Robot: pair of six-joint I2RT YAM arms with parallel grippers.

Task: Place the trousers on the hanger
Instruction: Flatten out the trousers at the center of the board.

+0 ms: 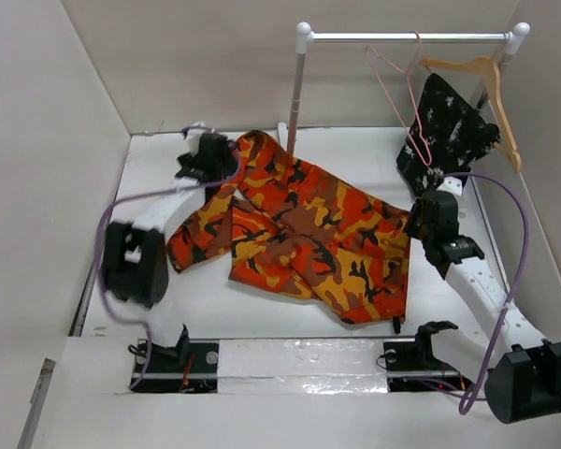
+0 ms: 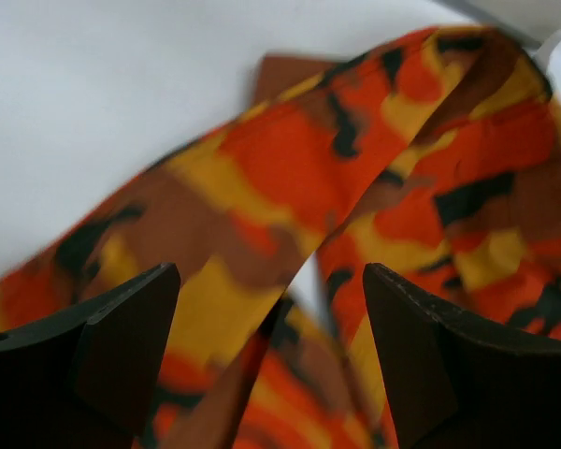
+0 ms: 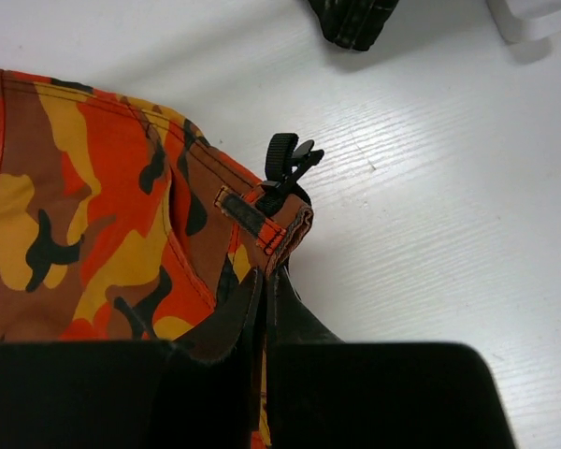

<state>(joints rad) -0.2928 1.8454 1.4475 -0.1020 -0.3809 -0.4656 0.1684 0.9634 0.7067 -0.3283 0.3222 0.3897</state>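
The trousers (image 1: 299, 234) lie spread and rumpled across the middle of the white surface (image 1: 215, 304). They are a broad, crumpled sheet of woven cloth blotched in orange, red, yellow, brown and black, with stitched seams along the edges. The left jaws stand wide apart at the far-left end of the cloth. In the left wrist view, two blunt, dark, wedge-shaped fingers (image 2: 103, 365) frame a soft, blurred band of camouflage fabric running slantwise past them. The right jaws are pressed together on the trousers' right edge, pinching a folded hem. Just beyond their tips are a short stitched tab and a small black plastic buckle (image 3: 288, 161), held up above the faintly grained, painted surface. The hanger (image 1: 407, 108), a slender pink wire outline with a hook, hangs from the metal rail (image 1: 407, 36) at the back right, well apart from the trousers. Beside it hangs a thicker, pale wooden hanger (image 1: 494, 89) with a black, white-speckled garment (image 1: 449, 131).
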